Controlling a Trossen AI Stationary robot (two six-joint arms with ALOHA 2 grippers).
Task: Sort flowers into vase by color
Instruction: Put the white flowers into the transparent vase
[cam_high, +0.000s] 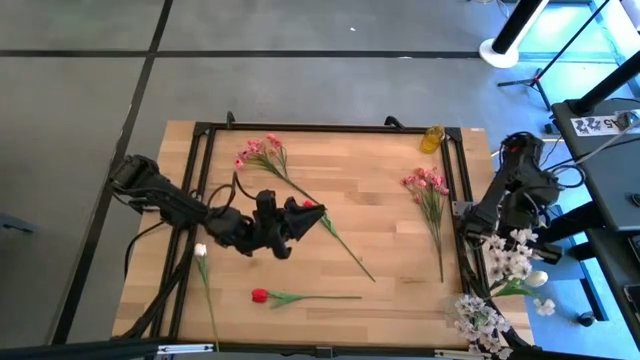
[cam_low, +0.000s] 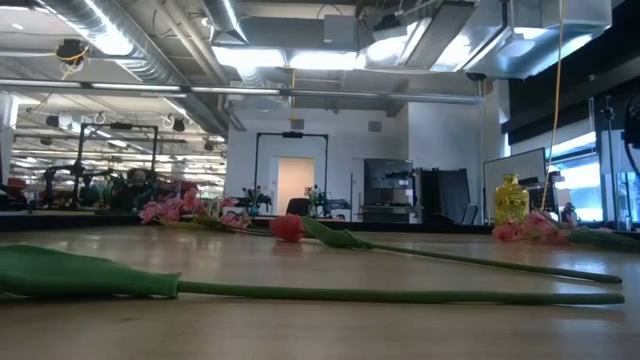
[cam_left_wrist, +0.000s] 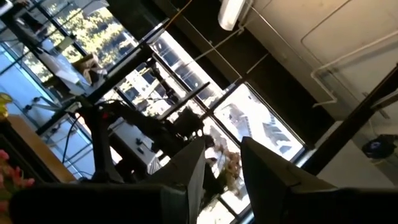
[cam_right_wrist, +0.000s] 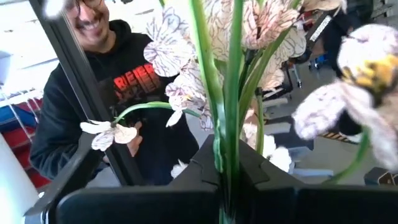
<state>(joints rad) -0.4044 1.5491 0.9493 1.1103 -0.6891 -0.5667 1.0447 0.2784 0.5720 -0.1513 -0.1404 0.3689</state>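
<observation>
person's hoodie (cam_right_wrist: 134, 84), red lettering, unreadable

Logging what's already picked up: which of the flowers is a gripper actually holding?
The white-blossom stems, clamped upright in the right gripper at the table's right edge; most of the tulips and the pink sprays lie loose on the table.

You see two arms of matte black, jointed segments with rounded housings. Black cables loop loosely along the left arm (cam_high: 170, 205) and gather around the right arm (cam_high: 515, 190). Each wrist ends in two broad, flat black fingers (cam_left_wrist: 186, 177) with narrow, pointed tips and smooth faces.
</observation>
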